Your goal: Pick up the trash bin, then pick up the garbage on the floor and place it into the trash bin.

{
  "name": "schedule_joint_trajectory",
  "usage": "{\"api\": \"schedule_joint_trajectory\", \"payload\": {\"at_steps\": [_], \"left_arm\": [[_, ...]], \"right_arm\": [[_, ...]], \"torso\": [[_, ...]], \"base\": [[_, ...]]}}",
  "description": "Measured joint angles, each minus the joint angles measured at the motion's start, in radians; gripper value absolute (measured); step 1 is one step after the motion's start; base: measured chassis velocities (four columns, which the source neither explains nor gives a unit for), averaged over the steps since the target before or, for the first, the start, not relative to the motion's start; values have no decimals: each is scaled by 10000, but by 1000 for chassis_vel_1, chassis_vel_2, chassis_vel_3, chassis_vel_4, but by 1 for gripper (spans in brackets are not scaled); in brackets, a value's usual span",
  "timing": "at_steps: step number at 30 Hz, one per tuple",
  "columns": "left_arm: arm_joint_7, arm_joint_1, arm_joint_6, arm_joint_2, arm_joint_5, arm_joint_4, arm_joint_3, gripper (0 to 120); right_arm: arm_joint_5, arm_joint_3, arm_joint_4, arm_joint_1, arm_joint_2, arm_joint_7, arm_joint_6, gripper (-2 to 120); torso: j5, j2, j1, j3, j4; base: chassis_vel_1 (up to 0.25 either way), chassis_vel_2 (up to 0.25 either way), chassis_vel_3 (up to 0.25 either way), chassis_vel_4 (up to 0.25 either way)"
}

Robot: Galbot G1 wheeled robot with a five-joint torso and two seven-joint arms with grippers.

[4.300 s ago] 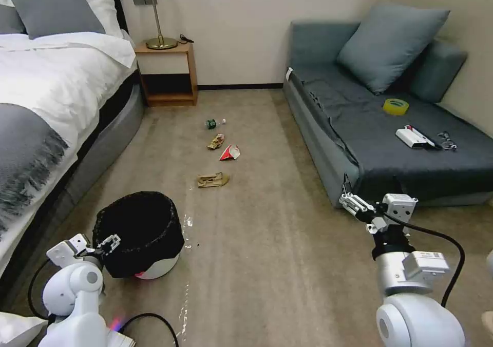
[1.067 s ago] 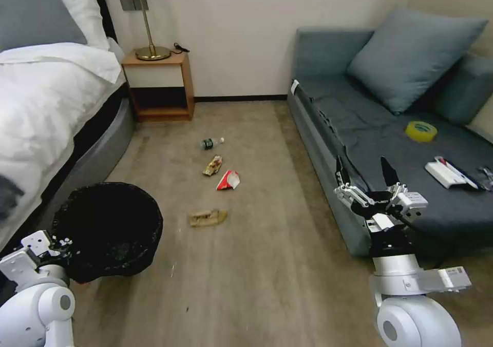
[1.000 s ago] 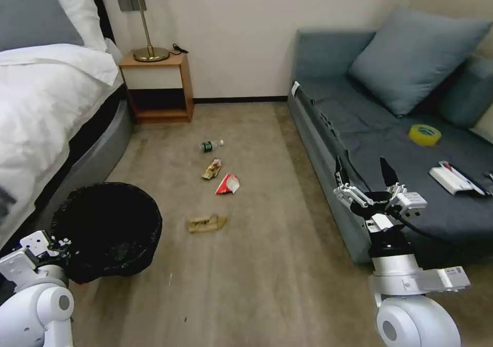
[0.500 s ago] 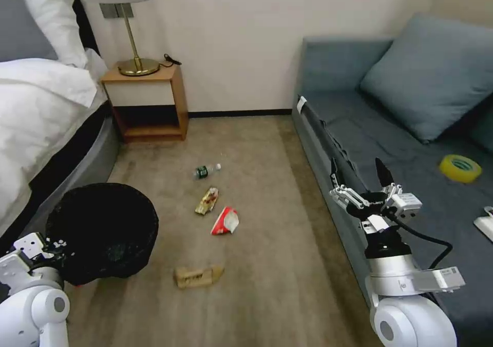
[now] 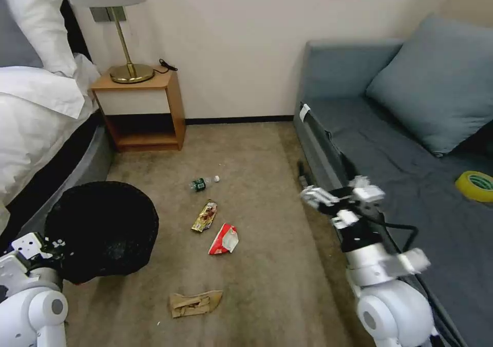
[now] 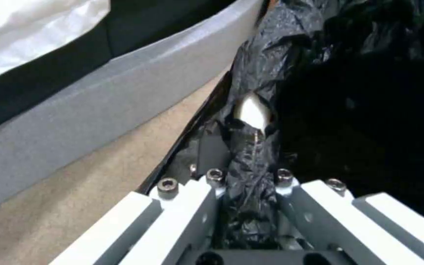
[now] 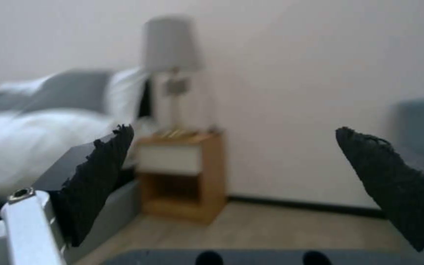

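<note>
Head cam high, looks down; wrist cams close, maybe sharing nightstand.

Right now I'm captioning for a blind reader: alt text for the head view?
The left tool grips a black-lined bin beside a bed; the open right tool hangs by a sofa. Four litter pieces lie on the floor.
</note>
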Motion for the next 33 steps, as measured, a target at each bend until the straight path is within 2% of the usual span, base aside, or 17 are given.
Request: {"api": "schedule_joint_trajectory", "payload": {"at_steps": [1, 2, 5, 6, 7, 11, 15, 18, 19, 20, 21, 25, 26, 27, 28, 30, 33], "left_arm": [[-7, 28, 2, 12, 7, -20, 17, 2], [-7, 28, 2, 12, 7, -20, 17, 2], [-12, 138, 7, 1, 50, -79, 7, 2], [-12, 138, 7, 1, 50, -79, 7, 2], [-27, 152, 10, -13, 92, -95, 20, 2], [-30, 167, 31, -66, 164, -118, 170, 2], [-30, 147, 34, -103, 263, -14, 244, 2], [-28, 115, 34, -110, 268, 20, 247, 2], [-28, 63, 34, -116, 272, 53, 249, 2], [-24, -74, 36, -95, 273, 164, 260, 2], [-23, -163, 50, -52, 270, 245, 265, 2], [-23, -205, 55, -24, 270, 282, 264, 2], [-23, -296, 59, 6, 268, 347, 280, 2], [-21, -341, 61, 6, 268, 376, 340, 2], [-21, -341, 61, 6, 268, 376, 340, 2], [-19, -424, 61, -1, 272, 441, 465, 2], [-2, -434, 61, -20, 270, 452, 481, 2]], "right_arm": [[363, -543, -300, 522, -587, 85, -53, 100], [363, -543, -300, 522, -587, 85, -53, 100], [1209, -2504, -1573, 2628, -1794, 357, -64, 100], [1209, -2504, -1573, 2628, -1794, 357, -64, 100], [1279, -3036, -2021, 3156, -1978, 357, -26, 100], [1549, -4730, -3168, 4468, -2161, 591, 52, 100], [2039, -6628, -4402, 6110, -1955, 704, -141, 100], [2302, -7047, -4647, 6448, -1861, 709, -261, 100], [2744, -7553, -4901, 6779, -1748, 678, -491, 100], [3674, -8623, -5564, 7459, -1509, 222, -1023, 100], [4096, -9207, -5977, 7855, -1331, -168, -1299, 100], [4352, -9551, -6251, 8104, -1212, -381, -1464, 100], [5040, -10348, -6807, 8664, -834, -903, -2062, 100], [5243, -10701, -7036, 8889, -648, -1230, -2286, 100], [5243, -10701, -7036, 8889, -648, -1230, -2286, 100], [5339, -11404, -7514, 9404, -380, -1983, -2870, 100], [5309, -12407, -8077, 10196, -85, -2807, -3179, 100]], "torso": [[-1, 0, 1, 1, -2], [-1, 0, 1, 1, -2], [-1, 0, 1, 1, 5], [-1, 0, 1, 1, 5], [0, -1, 1, 2, 10], [0, 0, 1, 2, 2], [-1, -1, 1, 2, 3], [-4, 0, 1, 2, 5], [-1, -1, 1, 2, 6], [-1, -1, 1, 3, 2], [-1, -1, 1, 2, 2], [-2, -1, 2, 3, 3], [-3, -1, 2, 3, 3], [2, -1, 1, 3, 6], [2, -1, 1, 3, 6], [-4, -1, 1, 3, 0], [0, -1, 1, 3, 1]], "base": [[0, 0, 0, 0], [0, 0, 0, 0], [0, 0, 0, 0], [0, 0, 0, 0], [0, 0, 0, 0], [0, 0, 0, 0], [0, 0, 0, 0], [0, 0, 0, 0], [0, 0, 0, 0], [0, 0, 0, 0], [0, 0, 0, 0], [0, 0, 0, 0], [0, 0, 0, 0], [0, 0, 0, 0], [0, 0, 0, 0], [0, 0, 0, 0], [0, 0, 0, 0]]}}
